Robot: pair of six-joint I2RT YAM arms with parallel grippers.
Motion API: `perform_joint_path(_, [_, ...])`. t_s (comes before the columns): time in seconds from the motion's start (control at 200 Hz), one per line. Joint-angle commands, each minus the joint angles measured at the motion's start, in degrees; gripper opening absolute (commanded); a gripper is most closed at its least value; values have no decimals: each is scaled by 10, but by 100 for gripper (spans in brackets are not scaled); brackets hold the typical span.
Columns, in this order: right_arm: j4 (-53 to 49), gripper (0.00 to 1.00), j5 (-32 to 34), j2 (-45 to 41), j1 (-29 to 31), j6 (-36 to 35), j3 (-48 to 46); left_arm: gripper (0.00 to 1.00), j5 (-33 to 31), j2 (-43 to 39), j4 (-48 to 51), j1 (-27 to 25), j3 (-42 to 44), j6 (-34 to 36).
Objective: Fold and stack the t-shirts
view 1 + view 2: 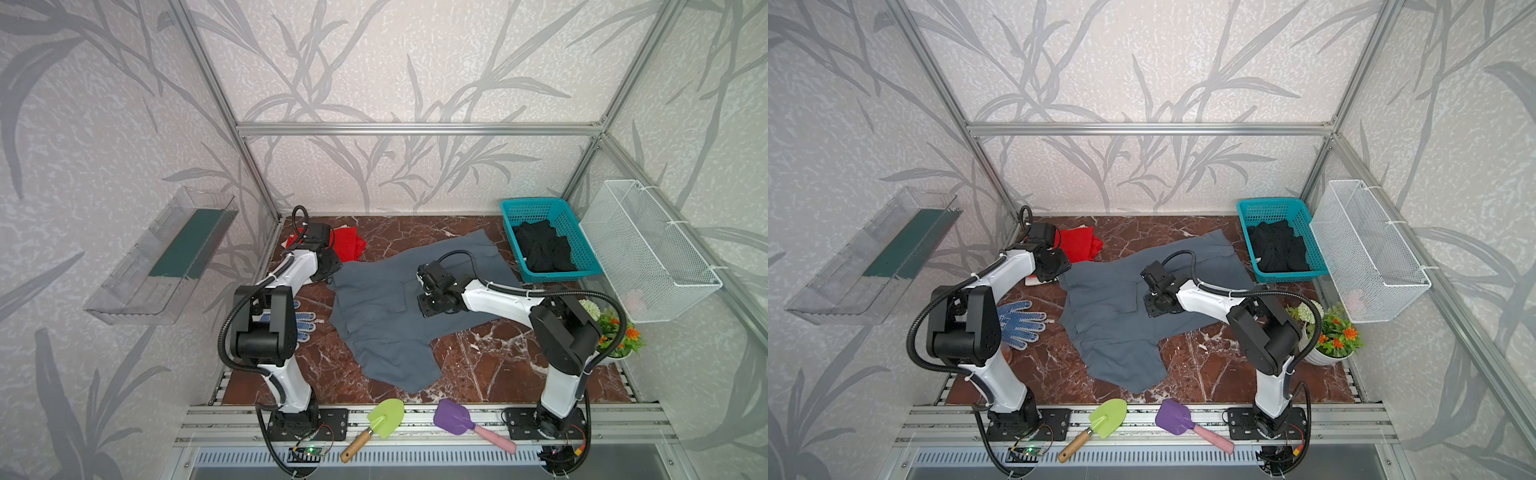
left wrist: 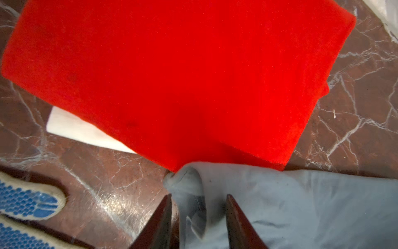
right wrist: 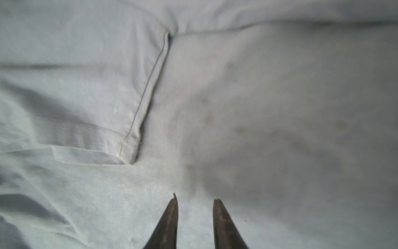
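Note:
A slate grey-blue t-shirt (image 1: 382, 328) (image 1: 1113, 332) lies spread and rumpled across the middle of the marble table. Folded flat at the back left is the red t-shirt (image 1: 349, 245) (image 2: 172, 75). The black t-shirt (image 1: 542, 249) is bunched in a teal basket (image 1: 532, 202). My left gripper (image 2: 199, 196) (image 1: 332, 270) hangs at the grey shirt's back-left corner, next to the red one. Its jaws stand apart, with a loose bunch of grey cloth (image 2: 189, 194) between them. Over the grey shirt's middle my right gripper (image 3: 196, 200) (image 1: 420, 296) is open, close above the cloth (image 3: 258, 107), with a hemmed flap ahead.
A blue-dotted work glove (image 1: 1021, 324) (image 2: 28, 200) lies left of the grey shirt. White cloth or paper (image 2: 75, 129) pokes out from under the red shirt. A white mesh basket (image 1: 648, 249) hangs on the right wall above a flower pot (image 1: 615, 332). Green (image 1: 384, 417) and purple (image 1: 453, 415) trowels lie on the front rail.

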State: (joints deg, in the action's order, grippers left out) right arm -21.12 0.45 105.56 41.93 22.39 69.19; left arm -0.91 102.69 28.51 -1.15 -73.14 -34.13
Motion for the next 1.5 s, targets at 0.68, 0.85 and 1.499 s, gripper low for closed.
perform_joint_path(0.68, [13, 31, -64, -120, -216, -51, -19, 0, -55, -49, 40, 0, -56, 43])
perform_joint_path(0.85, [39, 32, -40, -68, -251, -64, 39, 0, -105, -46, 84, 3, -106, 74])
perform_joint_path(1.499, [-86, 49, -41, 383, -291, -82, 593, 19, -147, 204, 194, 49, -437, 122])
